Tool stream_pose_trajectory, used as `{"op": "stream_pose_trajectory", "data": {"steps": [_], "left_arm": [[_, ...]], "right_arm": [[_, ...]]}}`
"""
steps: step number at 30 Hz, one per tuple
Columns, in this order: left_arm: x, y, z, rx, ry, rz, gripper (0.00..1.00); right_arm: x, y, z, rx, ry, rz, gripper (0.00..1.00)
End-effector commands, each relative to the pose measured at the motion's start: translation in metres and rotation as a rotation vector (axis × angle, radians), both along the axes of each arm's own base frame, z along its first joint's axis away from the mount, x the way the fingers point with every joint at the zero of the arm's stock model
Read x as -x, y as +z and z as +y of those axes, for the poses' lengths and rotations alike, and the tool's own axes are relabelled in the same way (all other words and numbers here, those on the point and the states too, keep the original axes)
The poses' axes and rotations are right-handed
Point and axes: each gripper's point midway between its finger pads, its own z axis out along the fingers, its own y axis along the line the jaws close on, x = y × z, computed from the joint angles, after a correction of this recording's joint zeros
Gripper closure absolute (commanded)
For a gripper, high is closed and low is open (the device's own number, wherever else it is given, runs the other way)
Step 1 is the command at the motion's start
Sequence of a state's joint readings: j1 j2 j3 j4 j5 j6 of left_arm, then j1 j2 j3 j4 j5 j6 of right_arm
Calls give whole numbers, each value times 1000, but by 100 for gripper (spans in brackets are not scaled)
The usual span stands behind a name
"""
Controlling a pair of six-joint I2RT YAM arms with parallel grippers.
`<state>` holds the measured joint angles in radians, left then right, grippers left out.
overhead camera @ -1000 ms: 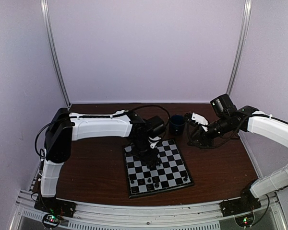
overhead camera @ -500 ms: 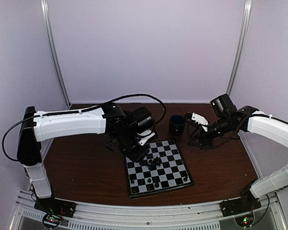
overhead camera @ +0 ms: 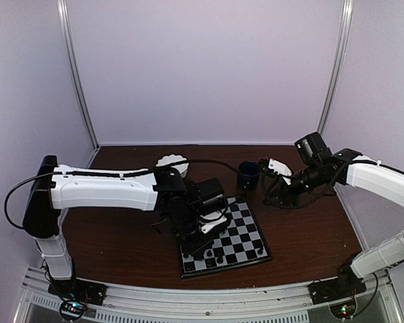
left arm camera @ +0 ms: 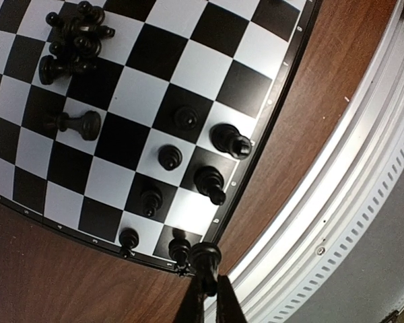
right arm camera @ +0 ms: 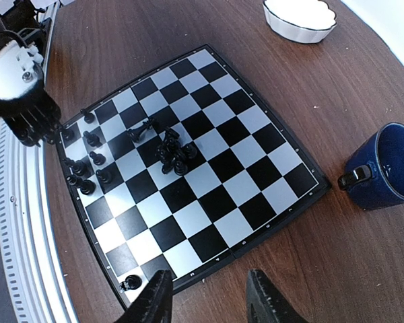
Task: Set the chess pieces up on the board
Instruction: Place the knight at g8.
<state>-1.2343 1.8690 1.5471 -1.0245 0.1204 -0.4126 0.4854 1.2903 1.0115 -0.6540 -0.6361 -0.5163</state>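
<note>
Your left claw (left arm camera: 207, 274) is clenched on a small black piece (left arm camera: 205, 254) with a rounded head, right at the board's near left corner, over its thin dark border. The board (right arm camera: 219, 202) is flat and glossy, with black and white checks, and lies on the dark wooden table (right arm camera: 363, 269). The other chess pieces (left arm camera: 209, 183) stand in a short double line along the board's near edge, starting from that corner. A toppled piece (left arm camera: 74, 124) lies further in, a tangled heap (right arm camera: 174, 151) sits at the board's middle, and a lone piece (right arm camera: 129, 281) stands at its near right corner. The far half of the board is bare squares.

A ribbed metal rail (left arm camera: 337, 222) runs close beside the board's near edge, so you have little room there. Your right claw (right arm camera: 205, 303) hangs released, its fingers spread on nothing, just off the board's right edge. A glazed blue mug (right arm camera: 384, 165) stands off the board's far right corner, and a white scalloped bowl (right arm camera: 299, 17) off its far left one.
</note>
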Motion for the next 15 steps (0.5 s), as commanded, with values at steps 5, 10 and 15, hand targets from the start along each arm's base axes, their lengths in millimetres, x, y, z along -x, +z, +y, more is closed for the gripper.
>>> {"op": "stream_pose_trajectory", "data": {"steps": [5, 10, 15], "left_arm": [[4, -21, -1, -52, -22, 26, 100], [0, -26, -1, -66, -19, 12, 100], [0, -35, -3, -76, -21, 19, 100]], "right_arm": [[0, 5, 0, -21, -4, -1, 60], [0, 4, 0, -21, -1, 2, 60], [0, 3, 0, -20, 0, 2, 60]]}}
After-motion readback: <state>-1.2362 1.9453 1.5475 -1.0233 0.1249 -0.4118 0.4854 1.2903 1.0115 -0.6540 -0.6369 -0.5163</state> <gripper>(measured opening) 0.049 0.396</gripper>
